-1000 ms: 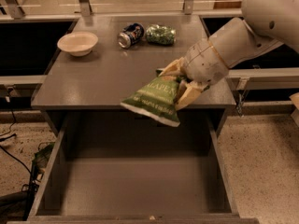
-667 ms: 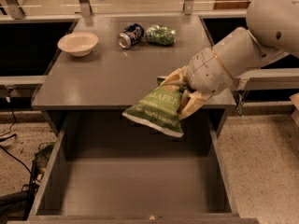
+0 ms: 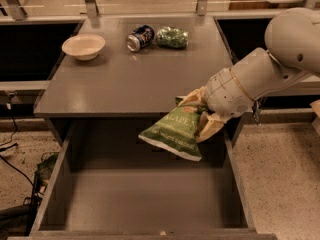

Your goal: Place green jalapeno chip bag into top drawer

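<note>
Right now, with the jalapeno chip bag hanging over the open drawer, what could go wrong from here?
1. The gripper pinches only the upper end of the green jalapeno chip bag, which hangs tilted; it might slip out early.
2. The bag hangs close under the countertop edge, over the rear of the top drawer on the arm's side. Released here, it may land leaning on the side wall and could catch when the drawer shuts.
</note>
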`<state>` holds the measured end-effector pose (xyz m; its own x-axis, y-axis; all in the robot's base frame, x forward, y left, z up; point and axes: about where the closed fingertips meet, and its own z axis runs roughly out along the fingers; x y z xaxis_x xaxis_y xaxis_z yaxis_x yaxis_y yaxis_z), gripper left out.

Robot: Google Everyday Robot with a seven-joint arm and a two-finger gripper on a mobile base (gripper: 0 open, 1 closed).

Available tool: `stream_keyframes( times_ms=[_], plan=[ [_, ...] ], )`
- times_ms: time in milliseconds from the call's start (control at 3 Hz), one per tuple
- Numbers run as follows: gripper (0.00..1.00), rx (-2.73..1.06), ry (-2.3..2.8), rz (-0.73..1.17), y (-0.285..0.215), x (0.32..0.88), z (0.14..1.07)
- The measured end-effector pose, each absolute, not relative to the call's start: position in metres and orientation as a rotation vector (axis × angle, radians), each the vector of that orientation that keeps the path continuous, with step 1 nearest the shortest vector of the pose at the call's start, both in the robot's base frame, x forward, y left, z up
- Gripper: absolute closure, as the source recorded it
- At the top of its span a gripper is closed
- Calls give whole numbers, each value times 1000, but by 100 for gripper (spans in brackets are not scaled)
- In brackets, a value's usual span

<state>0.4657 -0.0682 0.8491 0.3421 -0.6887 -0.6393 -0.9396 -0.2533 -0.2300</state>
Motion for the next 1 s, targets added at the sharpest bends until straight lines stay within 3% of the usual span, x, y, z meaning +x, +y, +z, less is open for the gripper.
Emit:
stream_keyframes(
  times_ms=[1000],
  plan=[
    [100,-1967,1414,577,-70,409,794]
  ],
)
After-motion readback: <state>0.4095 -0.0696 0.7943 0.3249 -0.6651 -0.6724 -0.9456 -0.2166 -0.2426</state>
